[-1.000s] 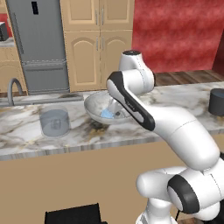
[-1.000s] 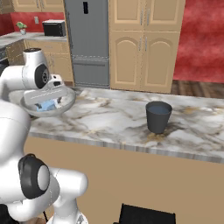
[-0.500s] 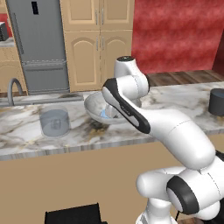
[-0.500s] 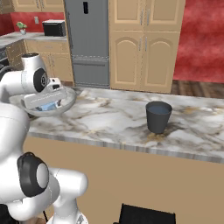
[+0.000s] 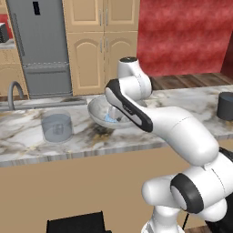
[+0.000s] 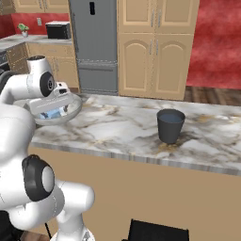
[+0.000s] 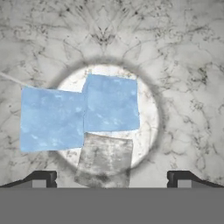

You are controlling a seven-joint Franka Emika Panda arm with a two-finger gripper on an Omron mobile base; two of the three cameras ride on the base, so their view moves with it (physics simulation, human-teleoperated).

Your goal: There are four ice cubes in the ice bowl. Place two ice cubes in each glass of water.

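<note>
The ice bowl (image 5: 98,111) stands on the marble counter, and my gripper (image 5: 114,114) reaches down into it. In the hand view my gripper (image 7: 112,180) is open, its fingertips (image 7: 42,179) spread wide just above the whitish bottom of the ice bowl (image 7: 175,65). Two pale blue ice cubes (image 7: 51,119) (image 7: 111,103) lie touching side by side. A third, greyer cube (image 7: 104,159) lies nearest, between the fingertips' line. The translucent glass of water (image 5: 57,127) stands left of the bowl. The dark glass (image 6: 170,125) stands far to the right.
A sink faucet (image 5: 13,93) rises at the counter's far left. Behind the counter are a grey fridge (image 5: 38,45) and wooden cabinets (image 6: 155,52). A microwave (image 6: 57,30) sits on the back counter. Bare marble lies between bowl and dark glass.
The hand has sunk lower into the bowl and the arm has leaned slightly left. Jaws stay open; cubes and glasses have not moved.
</note>
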